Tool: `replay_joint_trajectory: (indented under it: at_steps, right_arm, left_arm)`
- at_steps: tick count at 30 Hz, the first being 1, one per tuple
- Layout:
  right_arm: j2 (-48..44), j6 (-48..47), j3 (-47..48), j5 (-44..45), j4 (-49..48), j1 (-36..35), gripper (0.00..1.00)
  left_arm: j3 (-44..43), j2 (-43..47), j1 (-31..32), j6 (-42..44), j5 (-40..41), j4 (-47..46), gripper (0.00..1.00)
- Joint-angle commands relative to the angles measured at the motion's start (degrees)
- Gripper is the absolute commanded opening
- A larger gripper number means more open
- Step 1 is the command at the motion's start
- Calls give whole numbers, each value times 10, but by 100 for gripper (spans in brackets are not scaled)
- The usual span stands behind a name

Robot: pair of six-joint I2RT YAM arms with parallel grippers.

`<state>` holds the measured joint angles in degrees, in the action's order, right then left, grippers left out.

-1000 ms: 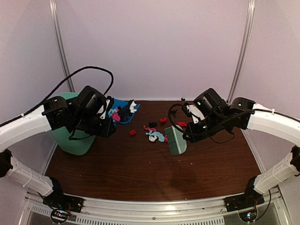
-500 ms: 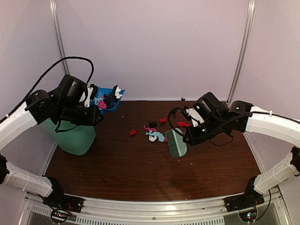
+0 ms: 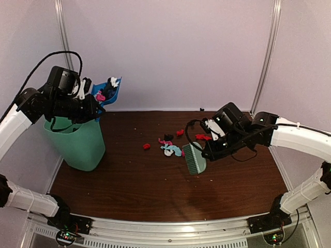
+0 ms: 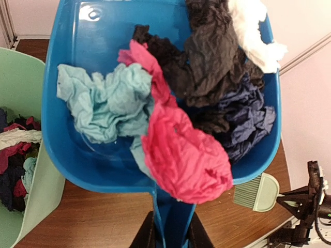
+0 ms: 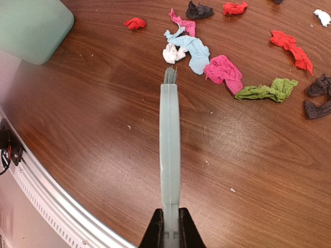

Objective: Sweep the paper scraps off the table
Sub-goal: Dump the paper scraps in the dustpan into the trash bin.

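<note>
Mint-green plastic forms the bin (image 3: 77,147) at the table's far-left edge, with scraps already inside it. The left gripper (image 4: 171,235), its jaws clamped narrowly on the handle of the blue dustpan (image 4: 88,155), holds the pan raised above and just right of the bin mouth, evidently so the load can be tipped in. A batch of the paper scraps (image 4: 181,160), in pink, cyan, black, navy and white, lies heaped in the pan. Further loose scraps (image 3: 170,147) lie at mid-table, somewhat toward the far side. Just right of them, the pale green hand brush (image 5: 169,139) is held low, its bristles just short of a white piece. Its handle is pinched in the nearly closed right gripper (image 5: 169,227), which I judge to be parked ready for another sweep. The table (image 3: 155,191) is dark reddish-brown wood grain, lightly scuffed and speckled with crumbs. A silver metal frame (image 3: 170,227) runs along the near edge. Pale plain panels (image 3: 170,51) enclose the far side and both flanks.
</note>
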<state>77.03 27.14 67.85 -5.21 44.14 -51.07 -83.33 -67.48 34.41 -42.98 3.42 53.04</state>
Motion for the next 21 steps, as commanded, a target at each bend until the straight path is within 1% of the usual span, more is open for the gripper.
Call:
replay_joint_trajectory:
  at_steps: [1, 8, 13, 21]
  right_arm:
    - [-5, -11, -5, 0, -11, 1, 0]
    - [-7, -22, -9, 1, -4, 3, 0]
    - [-7, -26, -9, 1, -2, 4, 0]
    - [-5, -27, -10, -3, -4, 6, 0]
  left_arm:
    - [-9, 17, -35, -41, -83, -41, 0]
    - [12, 39, -62, -69, -125, -84, 0]
    - [23, 54, -69, -82, -114, -99, 0]
    - [65, 89, -116, -139, -127, -117, 0]
